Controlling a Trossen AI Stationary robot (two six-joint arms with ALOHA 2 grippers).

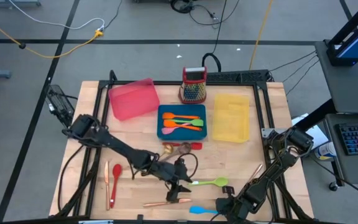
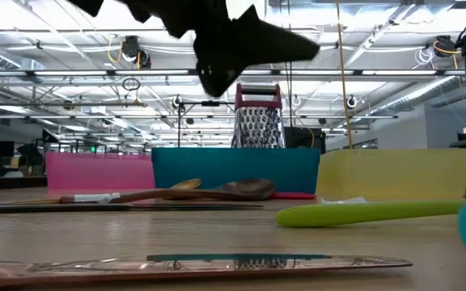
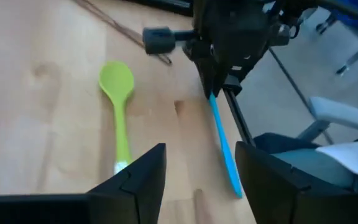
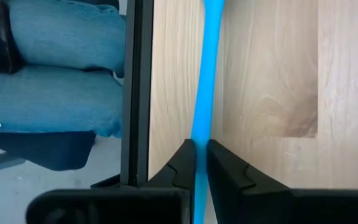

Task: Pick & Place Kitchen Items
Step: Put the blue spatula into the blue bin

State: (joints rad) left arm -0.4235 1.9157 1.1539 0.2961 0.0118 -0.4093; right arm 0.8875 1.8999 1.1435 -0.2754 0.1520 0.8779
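My right gripper (image 1: 224,205) is shut on a blue utensil (image 1: 199,210) at the table's near edge. My left gripper (image 1: 180,190) hovers open just left of it, with nothing between its fingers (image 3: 148,177). It stands over the handle end of a green spoon (image 3: 118,106) that lies flat on the wood. A copper-toned utensil (image 1: 160,203) lies near the front edge, below the left gripper. A red spoon (image 1: 115,171) and another copper piece (image 1: 107,183) lie at the near left. Orange and green utensils rest inside the blue tray (image 1: 182,132). My right gripper pinches the blue utensil's slim handle (image 4: 201,134) between its two fingers, one on each narrow side. The fingers slant down from the table's right side. The rest of the utensil (image 3: 225,149) stretches away along the near edge, low over the wood; I cannot tell whether it rests there.
A pink tray (image 1: 132,98), a yellow tray (image 1: 232,117) and a steel grater (image 1: 193,84) stand at the back. A wooden spoon and a red piece (image 1: 179,148) lie in front of the blue tray. A person's legs in jeans (image 4: 61,74) show beyond the near edge.
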